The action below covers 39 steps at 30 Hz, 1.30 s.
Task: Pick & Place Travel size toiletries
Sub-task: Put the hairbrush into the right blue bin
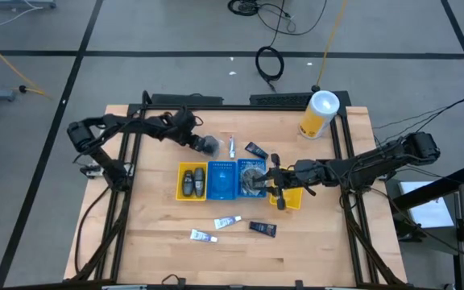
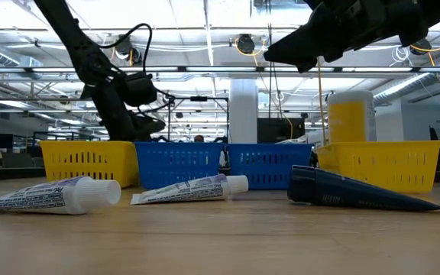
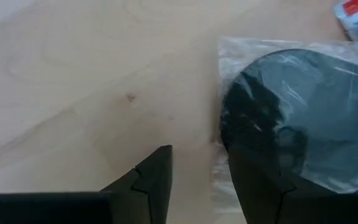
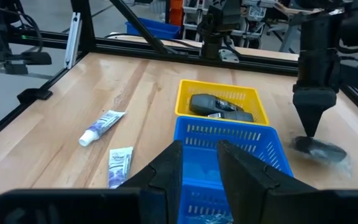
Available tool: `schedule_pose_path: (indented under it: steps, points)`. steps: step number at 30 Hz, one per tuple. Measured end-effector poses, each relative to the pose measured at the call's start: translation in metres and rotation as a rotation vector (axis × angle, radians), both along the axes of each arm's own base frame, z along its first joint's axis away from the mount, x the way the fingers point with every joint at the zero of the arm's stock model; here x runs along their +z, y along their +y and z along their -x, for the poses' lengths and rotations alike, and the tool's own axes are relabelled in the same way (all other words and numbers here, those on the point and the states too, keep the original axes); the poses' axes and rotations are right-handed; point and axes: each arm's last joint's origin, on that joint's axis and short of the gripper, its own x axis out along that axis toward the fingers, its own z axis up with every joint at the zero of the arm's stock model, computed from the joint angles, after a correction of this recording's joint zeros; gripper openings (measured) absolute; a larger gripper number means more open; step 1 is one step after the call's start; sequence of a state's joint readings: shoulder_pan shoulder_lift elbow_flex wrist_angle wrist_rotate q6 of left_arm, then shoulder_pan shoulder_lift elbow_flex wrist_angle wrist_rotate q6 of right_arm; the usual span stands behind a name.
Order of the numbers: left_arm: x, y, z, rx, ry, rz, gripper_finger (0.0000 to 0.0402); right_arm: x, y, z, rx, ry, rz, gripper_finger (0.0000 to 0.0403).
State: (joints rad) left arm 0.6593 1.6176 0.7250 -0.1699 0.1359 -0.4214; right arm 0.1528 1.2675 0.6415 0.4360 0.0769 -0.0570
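A round dark bundle in clear wrap (image 1: 210,146) (image 3: 297,118) lies flat on the wood behind the bins. My left gripper (image 1: 202,143) (image 3: 197,171) points down at it, open, with one finger over the bundle's edge and the other over bare table. My right gripper (image 1: 266,177) (image 4: 199,158) hovers open, with a narrow gap, over the right blue bin (image 1: 252,179) (image 4: 229,134), where a wrapped bundle (image 4: 210,218) lies. White tubes (image 1: 227,222) (image 1: 202,235) and a navy packet (image 1: 263,229) lie near the front edge; another tube (image 1: 231,147) and packet (image 1: 255,150) lie behind the bins. My left gripper comes from above, pointing down. One finger (image 3: 260,186) stands over the rim of the bundle's clear wrap (image 3: 229,93). I cannot tell whether it touches the wrap. The bundle lies flat on the table.
A row of bins sits mid-table: a yellow one (image 1: 190,180) (image 4: 222,106) with dark items inside, two blue ones, and a yellow one (image 1: 290,197) under my right arm. A tall yellow canister (image 1: 319,114) stands at the far right. Black frame rails edge the table.
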Motion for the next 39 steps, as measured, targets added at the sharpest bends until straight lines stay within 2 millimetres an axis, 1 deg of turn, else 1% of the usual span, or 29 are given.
schedule_pose_path:
  steps: [12,16,21,22,24,26,28,29,35,39]
  points:
    - [-0.003,0.008,0.004,-0.048,-0.081,0.092,0.0159,0.000,0.000,0.000,0.000,0.000,0.000,0.0093]
    - [-0.009,0.009,0.000,-0.069,-0.102,0.112,0.0159,0.000,0.000,0.000,0.000,0.000,0.000,0.0093]
    - [-0.020,0.011,-0.009,-0.111,-0.156,0.130,0.0157,0.000,0.000,0.000,0.000,0.000,0.000,0.0093]
    - [-0.020,0.011,-0.010,-0.118,-0.166,0.136,0.0153,0.000,0.000,0.000,0.000,0.001,0.000,0.0093]
    - [-0.021,0.011,-0.009,-0.125,-0.163,0.137,0.0130,0.000,0.000,0.000,-0.001,0.002,0.000,0.0093]
    - [-0.022,0.010,-0.008,-0.140,-0.161,0.150,0.0089,0.000,0.000,0.000,0.000,0.002,0.000,0.0093]
    - [-0.022,0.010,-0.007,-0.160,-0.161,0.157,0.0034,0.000,0.000,0.000,-0.001,0.004,0.001,0.0093]
    - [-0.022,0.009,-0.007,-0.165,-0.159,0.159,0.0018,0.000,0.000,0.000,-0.001,0.005,0.001,0.0093]
    - [-0.022,0.009,-0.007,-0.173,-0.170,0.159,0.0003,0.000,0.000,0.000,-0.001,0.004,0.001,0.0093]
    - [-0.014,0.010,-0.007,-0.184,-0.198,0.123,0.0001,0.000,0.000,0.000,-0.001,0.004,0.000,0.0093]
